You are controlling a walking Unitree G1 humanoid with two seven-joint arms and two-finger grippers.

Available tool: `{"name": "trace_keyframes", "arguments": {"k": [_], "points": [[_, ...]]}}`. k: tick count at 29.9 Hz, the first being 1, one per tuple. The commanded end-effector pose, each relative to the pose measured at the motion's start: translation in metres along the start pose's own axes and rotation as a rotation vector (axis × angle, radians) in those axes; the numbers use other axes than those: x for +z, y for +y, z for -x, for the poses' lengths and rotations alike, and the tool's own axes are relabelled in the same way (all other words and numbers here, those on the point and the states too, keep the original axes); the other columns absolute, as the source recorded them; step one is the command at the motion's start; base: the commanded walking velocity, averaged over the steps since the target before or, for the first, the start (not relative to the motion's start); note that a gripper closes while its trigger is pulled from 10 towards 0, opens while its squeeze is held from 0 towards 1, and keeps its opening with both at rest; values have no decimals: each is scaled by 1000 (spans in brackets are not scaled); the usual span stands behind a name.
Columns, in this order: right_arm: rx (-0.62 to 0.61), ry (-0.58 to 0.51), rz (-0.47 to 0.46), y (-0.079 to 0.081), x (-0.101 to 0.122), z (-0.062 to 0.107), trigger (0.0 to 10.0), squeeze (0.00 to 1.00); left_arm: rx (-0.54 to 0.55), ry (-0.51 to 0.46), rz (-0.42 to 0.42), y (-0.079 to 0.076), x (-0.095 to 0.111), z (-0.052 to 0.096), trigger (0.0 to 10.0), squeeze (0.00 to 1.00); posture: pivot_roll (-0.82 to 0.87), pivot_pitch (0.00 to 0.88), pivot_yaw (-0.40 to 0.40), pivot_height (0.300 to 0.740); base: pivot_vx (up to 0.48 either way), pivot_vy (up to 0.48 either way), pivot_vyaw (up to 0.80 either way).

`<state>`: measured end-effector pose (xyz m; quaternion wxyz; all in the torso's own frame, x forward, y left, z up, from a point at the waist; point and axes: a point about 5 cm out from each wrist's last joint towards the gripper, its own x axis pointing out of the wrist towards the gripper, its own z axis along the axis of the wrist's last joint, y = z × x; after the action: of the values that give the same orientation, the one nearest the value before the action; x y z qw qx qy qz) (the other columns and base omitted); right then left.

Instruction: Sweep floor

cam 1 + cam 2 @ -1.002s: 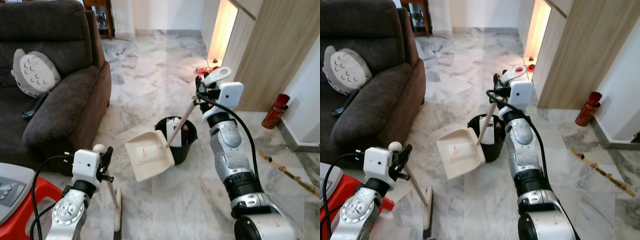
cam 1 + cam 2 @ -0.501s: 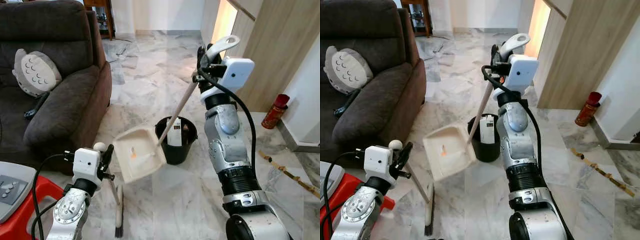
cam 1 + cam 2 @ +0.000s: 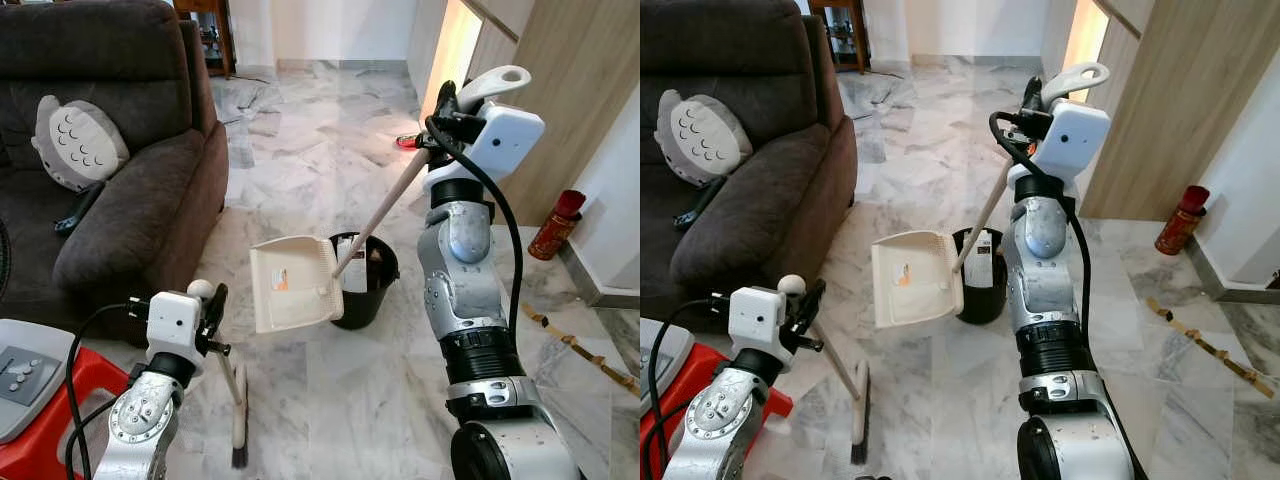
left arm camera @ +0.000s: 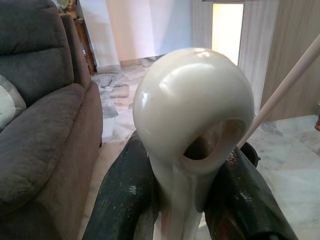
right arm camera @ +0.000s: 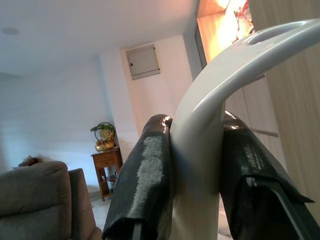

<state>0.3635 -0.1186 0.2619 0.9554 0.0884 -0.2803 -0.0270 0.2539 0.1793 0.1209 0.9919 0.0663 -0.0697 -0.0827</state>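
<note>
The right gripper [image 5: 195, 165], clamped on the handle, holds the dustpan [image 3: 293, 285] tilted in the air just left of the black bin [image 3: 365, 282], while the left gripper [image 4: 182, 190] pinches the broom [image 3: 238, 420] upright near the sofa [image 3: 140, 190].

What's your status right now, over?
Right gripper shut on dustpan handle, pan raised beside black bin. Left gripper shut on broom. Nothing blocking.

cream dustpan [image 3: 290, 287], black bin [image 3: 362, 281], dark brown sofa [image 3: 130, 190], grey-veined white marble floor [image 3: 320, 160], red bottle [image 3: 552, 223].
</note>
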Motion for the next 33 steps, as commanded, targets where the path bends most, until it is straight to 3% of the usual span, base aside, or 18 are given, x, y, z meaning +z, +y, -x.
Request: {"name": "trace_keyframes", "arguments": {"k": [1, 12, 17, 33], "points": [[18, -119, -20, 10, 23, -8, 10000, 0, 16, -47, -26, 3, 7, -2, 10000, 0, 56, 0, -1, 740, 0, 0, 0], [-2, -111, -24, 7, 23, -12, 10000, 0, 19, -51, -31, 6, 8, -2, 10000, 0, 57, 0, 2, 740, 355, 0, 0], [11, -123, -15, 9, 25, -12, 10000, 0, 18, -53, -31, 6, 8, -2, 10000, 0, 56, 0, 2, 740, 306, 0, -686], [35, -127, -37, 15, 26, -13, 10000, 0, 26, -57, -29, 7, 8, -1, 10000, 0, 56, 4, -7, 740, 396, 0, 0]]}}
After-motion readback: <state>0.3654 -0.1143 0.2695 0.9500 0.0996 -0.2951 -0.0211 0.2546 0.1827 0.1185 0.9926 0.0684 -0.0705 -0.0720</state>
